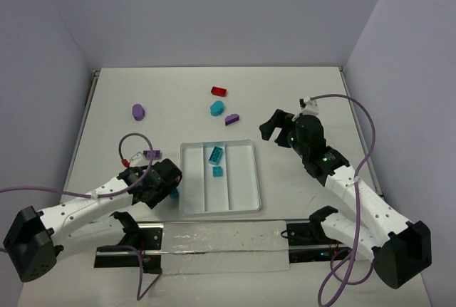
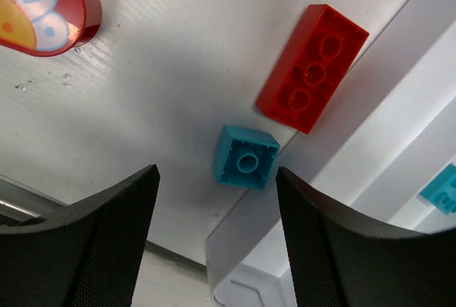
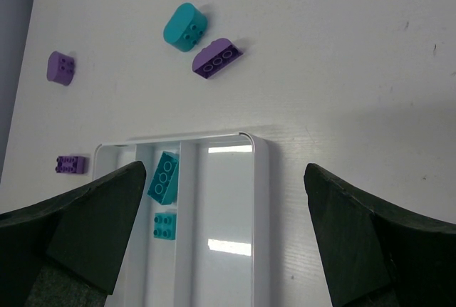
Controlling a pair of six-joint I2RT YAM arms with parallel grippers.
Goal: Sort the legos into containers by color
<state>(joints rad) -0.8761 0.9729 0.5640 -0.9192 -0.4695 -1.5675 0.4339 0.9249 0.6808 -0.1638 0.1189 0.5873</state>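
My left gripper hangs with its fingers apart, one on each side of the small square teal plastic brick, touching neither face. The brick lies on the white table just outside the white three-compartment plastic tray, by its corner wall. I reckon I should centre on the brick, get low and squeeze squarely so it doesn't twist out. The finger nearer the tray has little room, and the long red studded brick lies against that rim close by. Two teal bricks lie in the middle compartment, so that is my target. My right gripper hovers wide open and empty beside the tray, with a rounded teal brick and a sloped purple brick loose beyond
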